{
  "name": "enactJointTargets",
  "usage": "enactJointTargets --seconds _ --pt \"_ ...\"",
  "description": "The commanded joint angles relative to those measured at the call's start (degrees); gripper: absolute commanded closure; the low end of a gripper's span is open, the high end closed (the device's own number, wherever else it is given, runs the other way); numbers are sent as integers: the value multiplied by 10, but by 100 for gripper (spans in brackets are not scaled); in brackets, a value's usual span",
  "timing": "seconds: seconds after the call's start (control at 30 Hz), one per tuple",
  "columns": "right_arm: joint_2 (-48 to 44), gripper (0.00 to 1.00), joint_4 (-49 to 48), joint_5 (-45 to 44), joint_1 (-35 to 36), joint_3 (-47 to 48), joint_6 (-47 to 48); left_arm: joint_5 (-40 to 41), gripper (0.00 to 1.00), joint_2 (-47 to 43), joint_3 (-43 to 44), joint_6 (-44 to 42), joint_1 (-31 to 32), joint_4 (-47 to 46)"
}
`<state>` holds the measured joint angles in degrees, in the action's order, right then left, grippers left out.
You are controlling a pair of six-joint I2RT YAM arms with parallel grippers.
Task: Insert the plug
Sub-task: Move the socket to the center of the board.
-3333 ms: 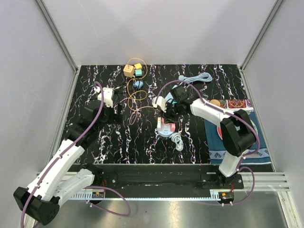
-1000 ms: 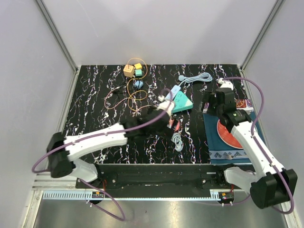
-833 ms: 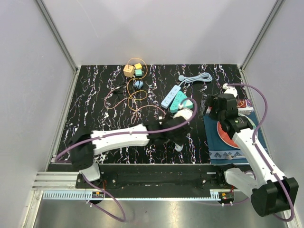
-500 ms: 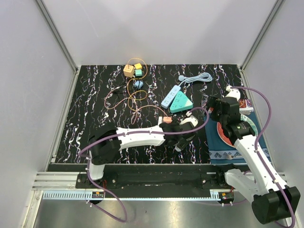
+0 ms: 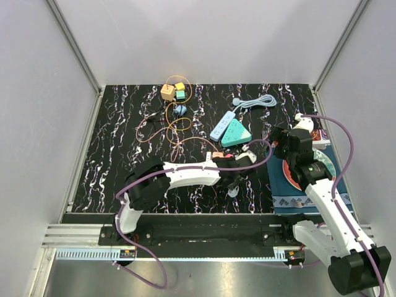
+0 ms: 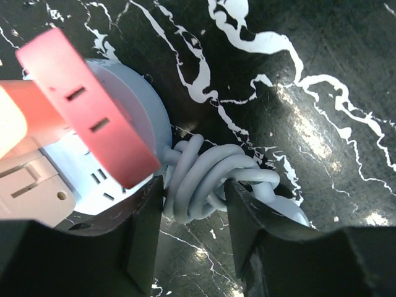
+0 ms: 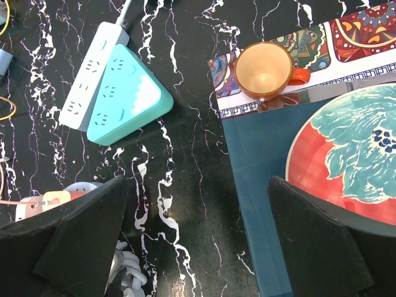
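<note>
left gripper (image 6: pixel 195 192) part-open astride grey cord (image 6: pixel 210 167) | right gripper (image 7: pixel 197 185) wide open above table (image 7: pixel 198 124)

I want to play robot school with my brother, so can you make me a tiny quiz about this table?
1. True or false: the orange cup stands on the patterned mat, not on the plate.
2. In the left wrist view, what lies between the fingers of the left gripper? A) the coiled grey cable B) the orange cup C) a banana
3. Fill in: the white power strip lies right next to a ___ triangular one.
Key: 1 true; 2 A; 3 teal.
</note>
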<state>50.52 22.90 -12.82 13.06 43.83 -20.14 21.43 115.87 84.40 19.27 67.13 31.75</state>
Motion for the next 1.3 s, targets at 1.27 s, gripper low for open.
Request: enactJointTargets --seconds 1.27 --pt "334 0 -130 186 -2 154 67 44 63 -245 -160 -41 -626 75"
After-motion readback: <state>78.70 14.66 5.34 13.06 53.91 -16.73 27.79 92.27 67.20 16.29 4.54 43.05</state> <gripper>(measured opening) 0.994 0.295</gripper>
